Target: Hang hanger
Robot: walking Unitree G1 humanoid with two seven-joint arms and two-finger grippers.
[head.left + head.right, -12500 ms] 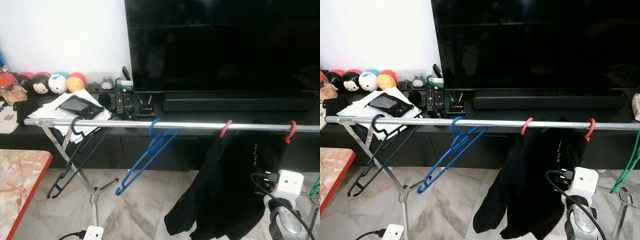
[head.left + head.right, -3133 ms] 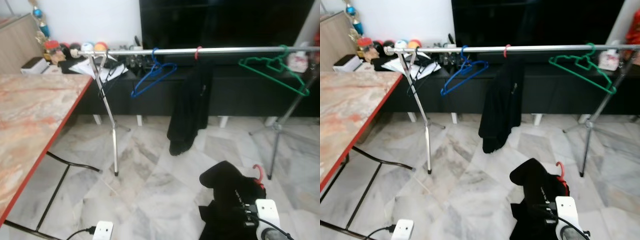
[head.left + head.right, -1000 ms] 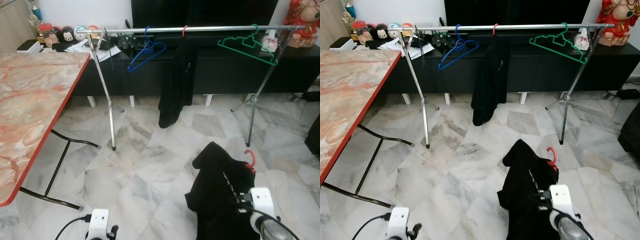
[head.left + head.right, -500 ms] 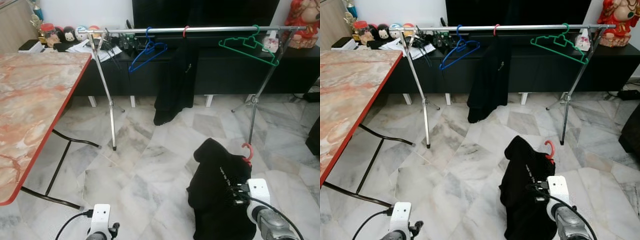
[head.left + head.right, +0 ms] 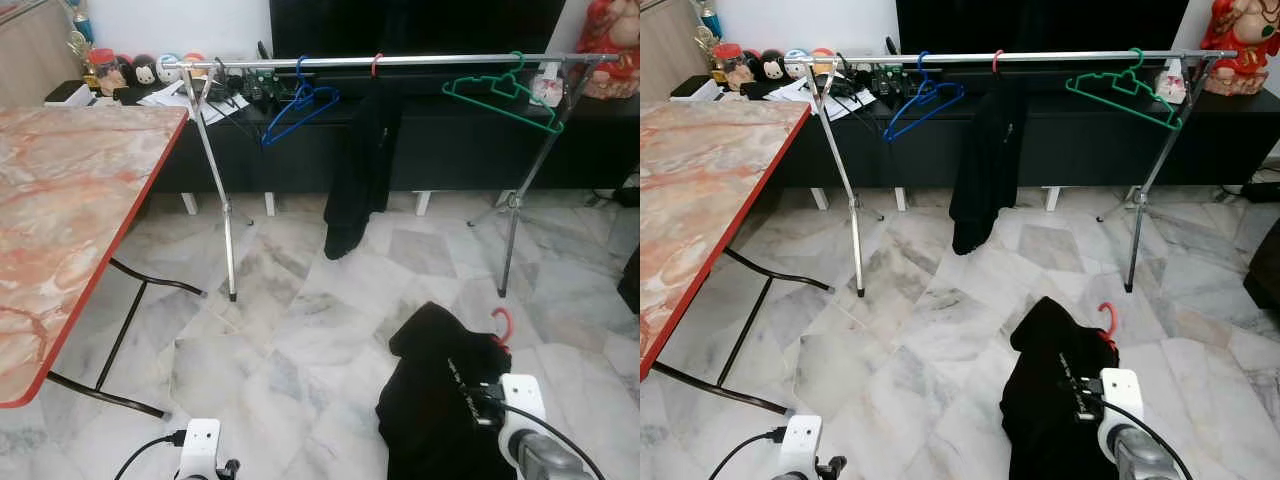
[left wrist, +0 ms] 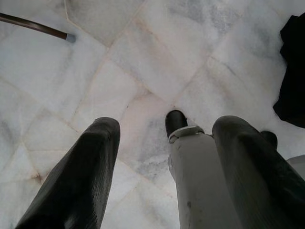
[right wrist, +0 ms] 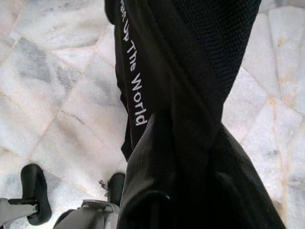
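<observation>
A silver rail (image 5: 440, 60) spans a rack in front of the black TV cabinet. On it hang a blue hanger (image 5: 298, 103), a green hanger (image 5: 503, 93) and a red hanger (image 5: 376, 64) carrying a black garment (image 5: 358, 175). Low at the right, a second black garment (image 5: 440, 390) on a red hanger (image 5: 501, 324) hangs over the marble floor. My right gripper (image 7: 188, 162) is shut on that garment, which bears white lettering (image 7: 134, 71). My left gripper (image 6: 167, 125) hangs open above the floor, beside my own leg.
A marble-topped table with a red edge (image 5: 70, 200) fills the left side, its dark legs (image 5: 120, 340) reaching onto the floor. The rack's feet stand at left (image 5: 232, 294) and right (image 5: 501, 290). Plush toys (image 5: 150, 70) and papers lie on the cabinet. Open floor lies between me and the rack.
I stood right at the rail 12.5 s ago and now stand well back from it. The garment on the red hanger has stayed in my right gripper. The view shifted slightly in the last second.
</observation>
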